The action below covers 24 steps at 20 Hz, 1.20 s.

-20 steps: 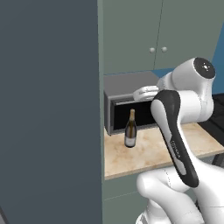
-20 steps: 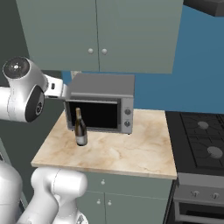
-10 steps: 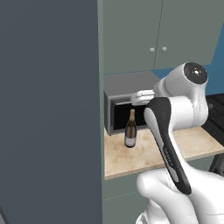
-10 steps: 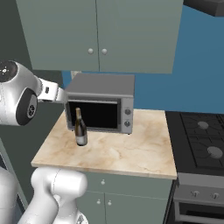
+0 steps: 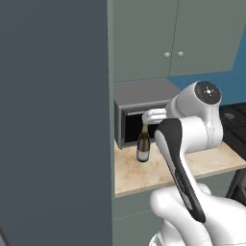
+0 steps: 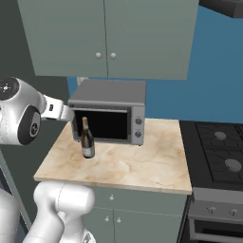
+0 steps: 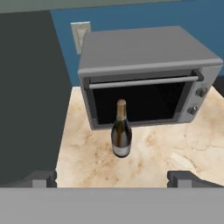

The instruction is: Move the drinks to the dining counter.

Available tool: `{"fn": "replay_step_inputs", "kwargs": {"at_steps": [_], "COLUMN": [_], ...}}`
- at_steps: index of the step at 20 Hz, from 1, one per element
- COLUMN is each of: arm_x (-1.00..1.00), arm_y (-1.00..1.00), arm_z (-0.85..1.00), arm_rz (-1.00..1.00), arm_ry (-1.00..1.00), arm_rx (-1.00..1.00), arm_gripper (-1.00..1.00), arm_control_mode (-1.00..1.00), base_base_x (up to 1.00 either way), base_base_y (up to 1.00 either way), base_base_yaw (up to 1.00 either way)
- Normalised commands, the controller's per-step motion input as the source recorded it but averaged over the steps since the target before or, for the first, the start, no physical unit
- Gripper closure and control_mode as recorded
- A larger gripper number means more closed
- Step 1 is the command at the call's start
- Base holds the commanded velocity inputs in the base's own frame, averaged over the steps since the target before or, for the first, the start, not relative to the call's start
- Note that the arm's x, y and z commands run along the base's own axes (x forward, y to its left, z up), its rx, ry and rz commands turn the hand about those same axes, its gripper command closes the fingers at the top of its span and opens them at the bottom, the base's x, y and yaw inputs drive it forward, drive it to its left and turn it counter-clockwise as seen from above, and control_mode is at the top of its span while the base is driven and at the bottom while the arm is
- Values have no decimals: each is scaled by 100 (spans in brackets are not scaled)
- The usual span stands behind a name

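One of the drinks, a dark glass wine bottle (image 7: pixel 121 131) with a tan neck and pale label, stands upright on the marble worktop (image 7: pixel 175 144), just in front of the microwave door. It shows as well in the left base view (image 5: pixel 143 144) and the right base view (image 6: pixel 87 139). My gripper (image 7: pixel 113 178) is open, its two fingertips (image 7: pixel 42 178) wide apart, and hangs above and short of the bottle with nothing between them. The hand (image 5: pixel 153 115) sits near the bottle's neck height (image 6: pixel 60 111). The dining counter is out of view.
A grey microwave (image 6: pixel 109 111) sits at the back of the worktop under green wall cabinets (image 6: pixel 104 38). A black stove (image 6: pixel 218 152) adjoins on the right. A tall dark panel (image 5: pixel 53 120) walls off the left side. Open marble lies right of the bottle.
The arm has swung left and its hand has dropped lower, closer to the bottle. The bottle has stayed put and the jaws remain wide.
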Motion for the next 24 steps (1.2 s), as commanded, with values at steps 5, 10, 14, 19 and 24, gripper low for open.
{"fn": "replay_step_inputs", "kwargs": {"at_steps": [5, 10, 14, 19, 24], "arm_x": [0, 0, 0, 0, 0], "arm_y": [0, 0, 0, 0, -7], "arm_z": [-34, -24, -13, -13, -14], "arm_rz": [0, 0, 0, 0, 0], "arm_ry": [6, 13, 7, 4, 0], "arm_rx": [0, 0, 0, 0, -4], "arm_gripper": [-100, -100, -100, -100, -100], "arm_control_mode": [-100, -100, -100, -100, -100], "base_base_x": [0, 0, 0, 0, 0], "base_base_y": [0, 0, 0, 0, 0], "base_base_yaw": [0, 0, 0, 0, 0]}}
